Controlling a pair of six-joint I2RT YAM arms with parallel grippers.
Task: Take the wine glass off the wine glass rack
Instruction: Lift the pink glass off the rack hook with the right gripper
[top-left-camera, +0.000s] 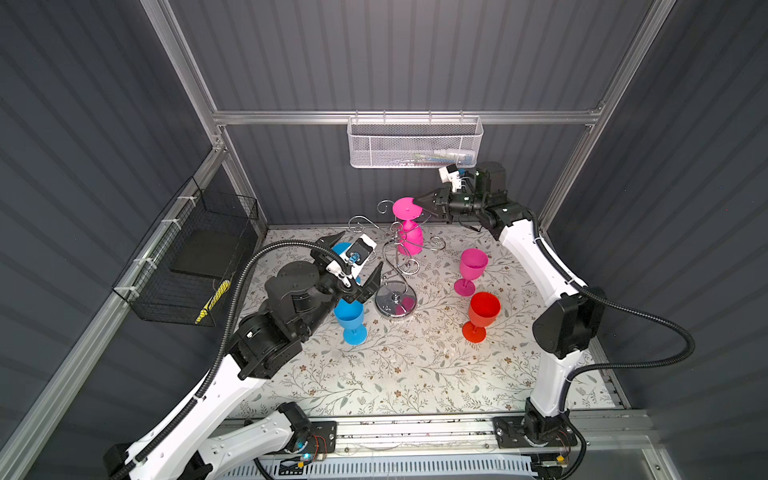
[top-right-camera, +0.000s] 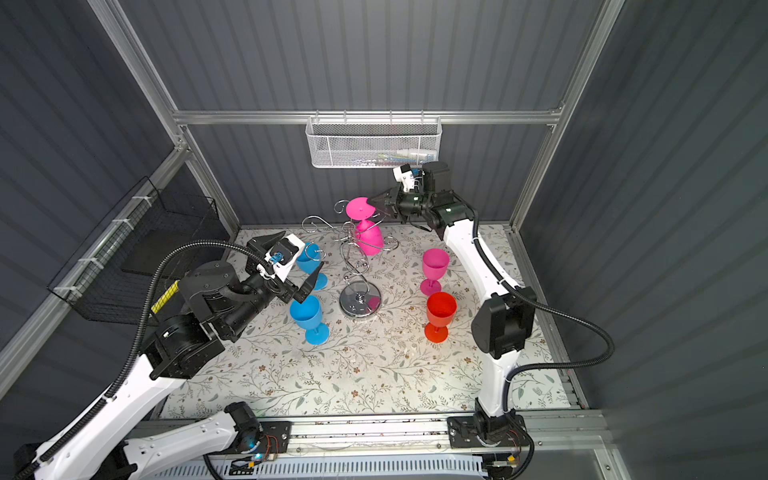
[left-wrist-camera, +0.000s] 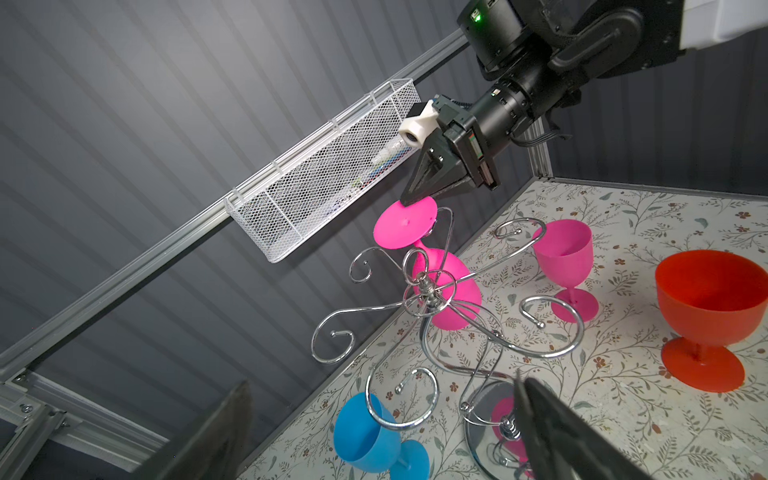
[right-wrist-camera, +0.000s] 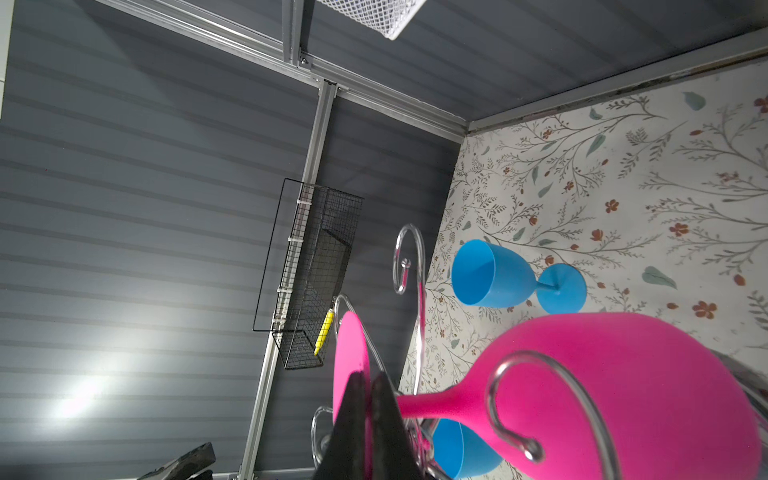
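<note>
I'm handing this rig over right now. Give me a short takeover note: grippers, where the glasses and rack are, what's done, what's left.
Right gripper: shut on the foot of the hanging pink wine glass.
Left gripper: open, empty, beside the wine glass rack.
Done: four glasses stand on the table: two blue, one pink, one red.
Left: slide the hanging pink glass off its arm and set it down.

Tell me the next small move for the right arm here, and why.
Probably slide the pink wine glass outward along its rack arm. The right gripper is shut on the rim of the glass's round foot, and the glass hangs upside down with its stem between the wires of the wine glass rack, so it seems gripped but not yet free. The left gripper is open, beside the rack.
</note>
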